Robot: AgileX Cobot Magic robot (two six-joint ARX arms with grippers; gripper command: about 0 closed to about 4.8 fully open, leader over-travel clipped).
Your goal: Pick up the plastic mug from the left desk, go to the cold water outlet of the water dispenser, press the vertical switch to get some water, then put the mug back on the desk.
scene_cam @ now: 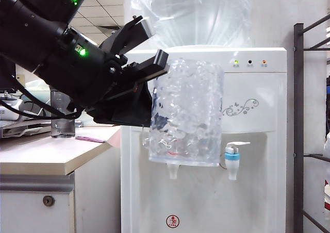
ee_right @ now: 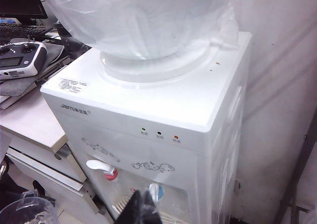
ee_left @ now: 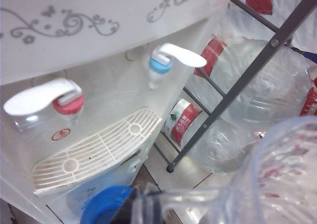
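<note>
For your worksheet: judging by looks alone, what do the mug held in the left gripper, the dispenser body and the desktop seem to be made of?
Plastic mug, held by the left gripper: clear colourless plastic, probably; rippled walls show the dispenser through them.
Water dispenser: smooth white moulded plastic, apparently, with a slight sheen.
Left desk: matt beige top, likely laminate; the core isn't visible.

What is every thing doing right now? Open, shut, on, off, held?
Mug: upright, held up before the dispenser.
Left gripper: shut on the mug, by the taps.
Right gripper: shut, empty, facing the dispenser.
Blue tap: lever unpressed, no water running.
Red tap: no water running.
Green light: on.
</note>
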